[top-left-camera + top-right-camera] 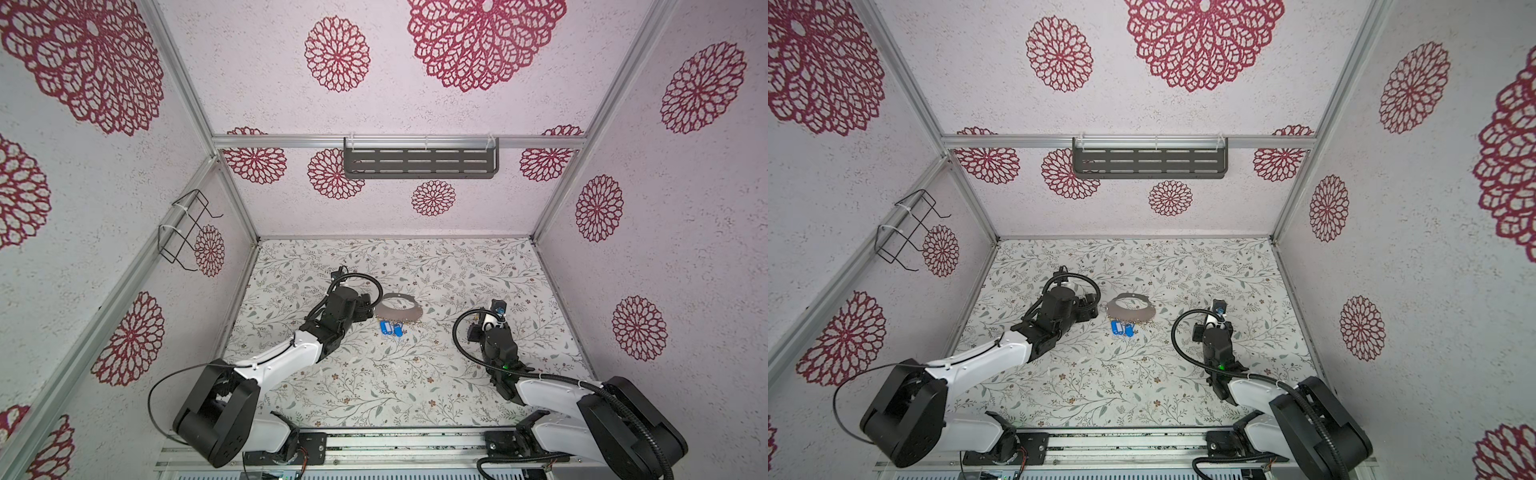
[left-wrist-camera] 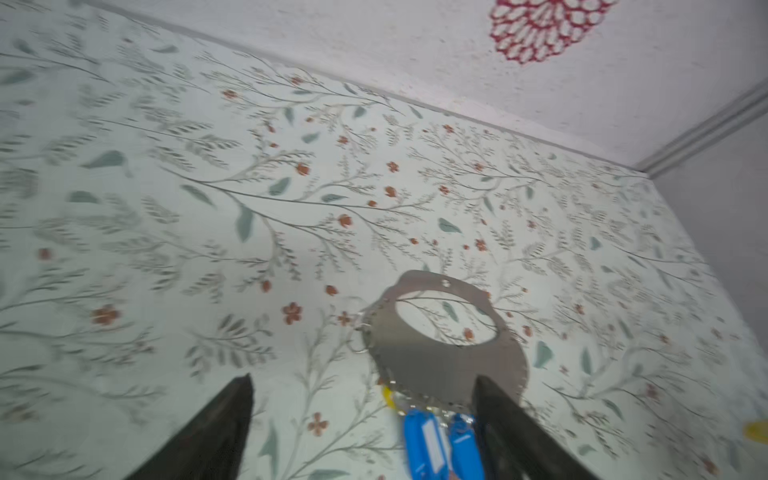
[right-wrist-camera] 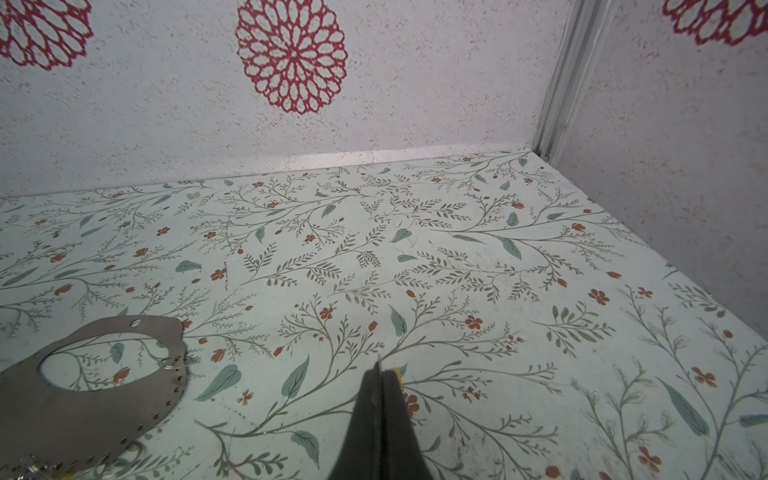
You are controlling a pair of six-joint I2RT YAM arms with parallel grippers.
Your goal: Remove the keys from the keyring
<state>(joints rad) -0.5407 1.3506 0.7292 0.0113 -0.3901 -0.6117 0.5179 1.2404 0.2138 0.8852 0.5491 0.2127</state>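
Note:
The grey crescent keyring (image 1: 400,311) (image 1: 1128,309) lies flat mid-table, seen also in the wrist views (image 2: 449,361) (image 3: 91,407). Two blue keys (image 1: 390,328) (image 1: 1122,328) (image 2: 428,440) hang from small rings on its near edge, and a scrap of yellow key (image 2: 388,397) shows beside them. My left gripper (image 1: 368,308) (image 2: 365,399) is open wide at the keyring's left end, holding nothing; one finger (image 2: 498,415) overlaps the band's edge. My right gripper (image 1: 498,306) (image 3: 380,370) is shut, off to the right of the keyring. A yellow speck (image 3: 397,375) peeks out beside its tip.
A blurred yellow thing (image 2: 756,430) shows at the right gripper's fingertips, above the floral table (image 1: 374,386). A slotted grey shelf (image 1: 419,162) hangs on the back wall and a black wire holder (image 1: 185,228) on the left wall.

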